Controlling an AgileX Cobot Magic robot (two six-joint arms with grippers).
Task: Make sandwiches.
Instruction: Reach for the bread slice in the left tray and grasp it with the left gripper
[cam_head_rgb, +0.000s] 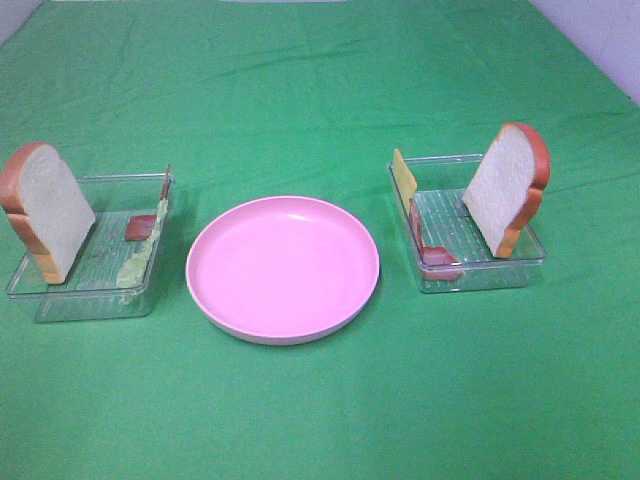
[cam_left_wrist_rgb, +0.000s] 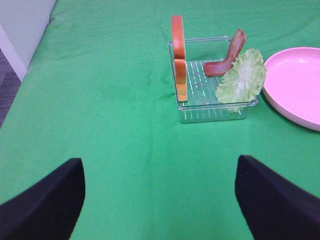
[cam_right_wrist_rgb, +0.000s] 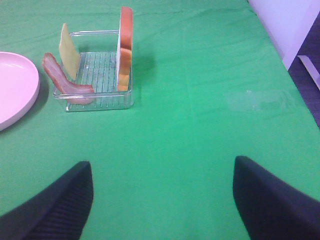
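**Q:** First entry, the jaws?
**A:** Left jaws: spread wide, nothing between them, over bare green surface (cam_head_rgb: 320, 420). Right jaws: likewise wide and holding nothing.

**Q:** Nearest stock ahead of the left jaws?
**A:** Left tray (cam_left_wrist_rgb: 210, 112), clear plastic, well ahead and apart from the jaws. Contents:
- Left bread slice (cam_left_wrist_rgb: 178, 57), standing on edge, white face, orange-brown crust.
- Left bacon strip (cam_left_wrist_rgb: 227, 55), pink-red, leaning on the far wall.
- Lettuce leaf (cam_left_wrist_rgb: 242, 77), pale green and frilled, propped at the wall on the plate side.

**Q:** And ahead of the right jaws?
**A:** Right tray (cam_right_wrist_rgb: 95, 102), also well ahead. Contents:
- Right bread slice (cam_right_wrist_rgb: 125, 50), upright on edge.
- Cheese square (cam_right_wrist_rgb: 69, 50), yellow-orange, leaning on the wall.
- Right bacon strip (cam_right_wrist_rgb: 62, 82), slumped at the corner nearest the plate.

**Q:** Why stored on edge?
**A:** My judgement: a piece that stands or leans offers a thin edge to close on. One lying flat would be hard to pinch.

**Q:** Farthest out?
**A:** Pink plate (cam_head_rgb: 283, 268), round, between the two trays and past each tray's inner side, with nothing on it. It probably sits there as the stacking spot, within reach of both arms.

**Q:** Finished goods?
**A:** None. Every part sits in its tray, and stacking has not begun.
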